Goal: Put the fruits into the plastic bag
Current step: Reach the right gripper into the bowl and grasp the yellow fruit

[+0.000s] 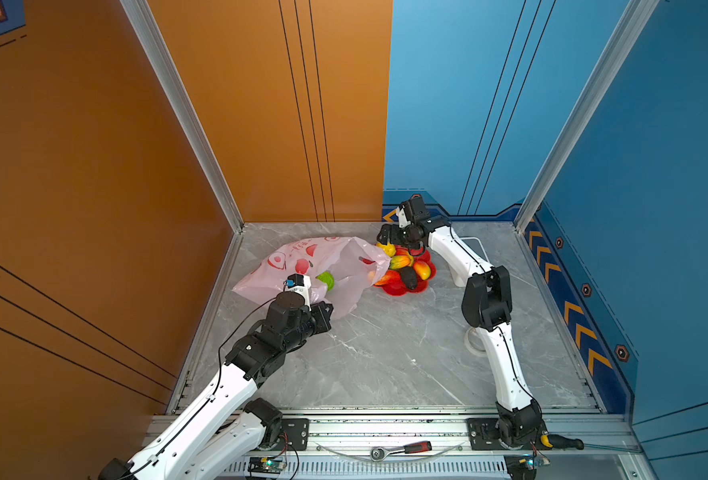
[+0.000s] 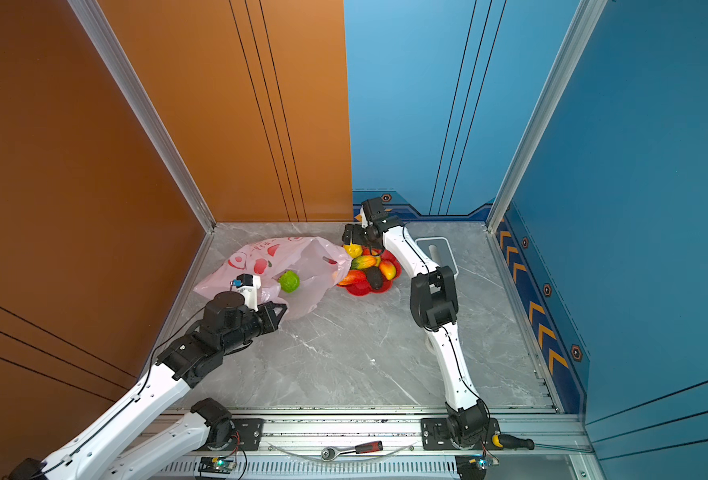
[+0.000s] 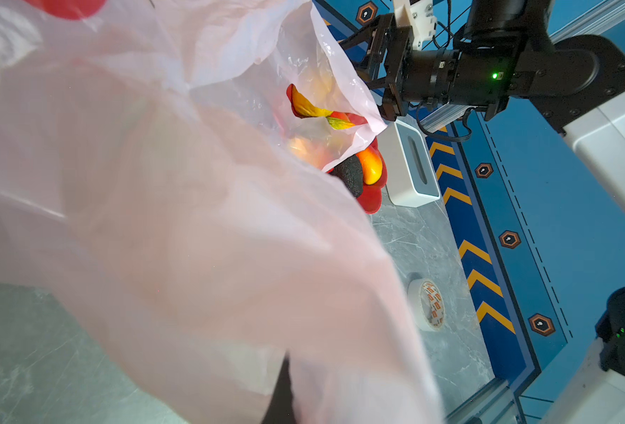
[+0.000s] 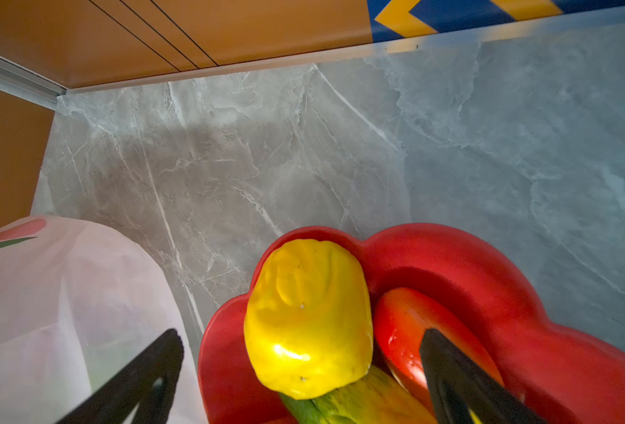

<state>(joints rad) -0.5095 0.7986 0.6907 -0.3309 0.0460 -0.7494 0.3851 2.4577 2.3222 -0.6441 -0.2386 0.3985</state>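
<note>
Enclosure: orange wall (image 1: 94, 166) at left and rear, blue wall (image 1: 655, 166) at right and rear, aluminium posts at the corners.

Surface (image 1: 385, 353): grey marble pattern with white veins.

Bag (image 1: 315, 257): thin pale pink film, crinkled, with red fruit prints. It lies at the rear left of the surface, mouth gaping, with one flap over the dish's left rim. A green fruit (image 2: 289, 281), round, sits in the mouth.

Dish (image 1: 402, 291): glossy red, scalloped, just right of the bag. It holds the lemon (image 4: 307, 315), mangoes (image 1: 400, 262), a dark pebbled avocado (image 1: 409, 277) and a red fruit (image 4: 406, 323), piled and touching.

Box (image 2: 435, 249): white, slotted top, right of the dish.

Tape roll (image 3: 430, 304): on the surface near the blue wall.

Left gripper (image 1: 323, 312): fingers clenched on the bag's near edge. The film drapes across the left wrist view.

Right gripper (image 4: 300, 334): fingers spread wide, one on either side of the lemon. Contact not discernible.
</note>
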